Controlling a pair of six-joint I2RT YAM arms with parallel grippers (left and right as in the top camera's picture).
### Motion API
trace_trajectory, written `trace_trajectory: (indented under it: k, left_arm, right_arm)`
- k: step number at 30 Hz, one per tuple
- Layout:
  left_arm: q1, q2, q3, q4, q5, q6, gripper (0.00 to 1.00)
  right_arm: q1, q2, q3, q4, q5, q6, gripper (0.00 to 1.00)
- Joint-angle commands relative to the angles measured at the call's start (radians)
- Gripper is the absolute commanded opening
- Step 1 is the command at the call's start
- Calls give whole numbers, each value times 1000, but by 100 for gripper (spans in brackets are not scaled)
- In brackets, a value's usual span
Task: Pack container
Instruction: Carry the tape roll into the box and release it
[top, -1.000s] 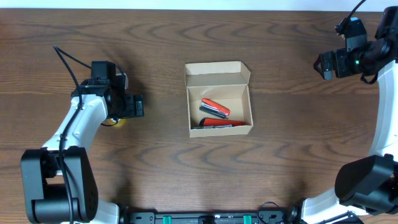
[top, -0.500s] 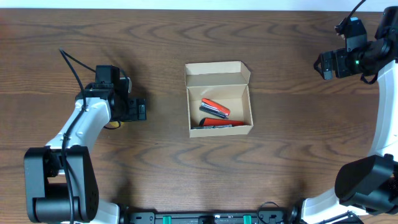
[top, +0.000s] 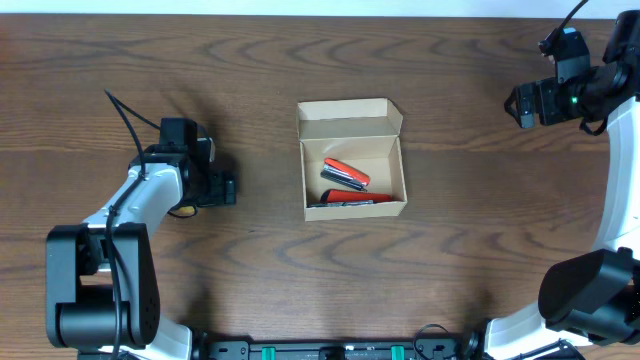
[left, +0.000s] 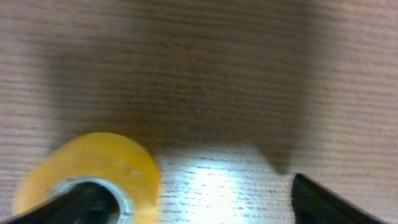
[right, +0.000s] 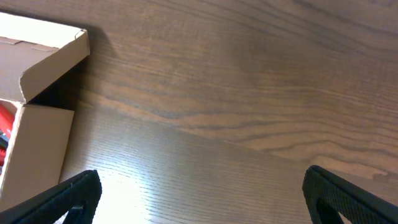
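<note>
Overhead: container (top: 352, 120) open, red markers (top: 346, 175) inside; yellow tape roll (left: 93, 174) likely left to pack, left gripper (left: 189, 186) and right gripper (right: 200, 177) both jaws apart.

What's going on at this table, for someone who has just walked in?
A two-arm robot is packing a cardboard container, which sits open mid-table with red items inside. The left end effector is open and low over a yellow tape roll on the table, one finger apparently in its core. The right end effector is open off to the side, holding nothing.
</note>
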Motion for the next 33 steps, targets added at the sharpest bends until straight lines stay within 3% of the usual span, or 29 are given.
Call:
trace_trajectory:
  k: [1,4,7,14,22,28,33]
  left_arm:
    - [1,24,-10,-5,5,-5,61]
    - [1,24,-10,-6,35,-5,29]
    - [1,24,-10,-5,79,-25,6]
    - [1,21,2,-5,145,-64,6]
    - [-62,-80,173,-110,189,81,6]
    - [-216,-146,378,-165,186,362,6]
    - [-392,-149,445,-198,185,777,6]
  right_arm:
    - [-10,-10,-6,-1,-13,10,99]
    - [-10,-10,-6,-1,-13,10,99]
    - [-10,-10,-6,-1,-13,10,99]
    - [-10,-10,-6,-1,-12,10,99]
    - [-10,-10,-6,-1,-12,10,99]
    - [-10,-10,-6,0,-12,9,99]
    - [-10,-10,-6,-1,-12,9,99]
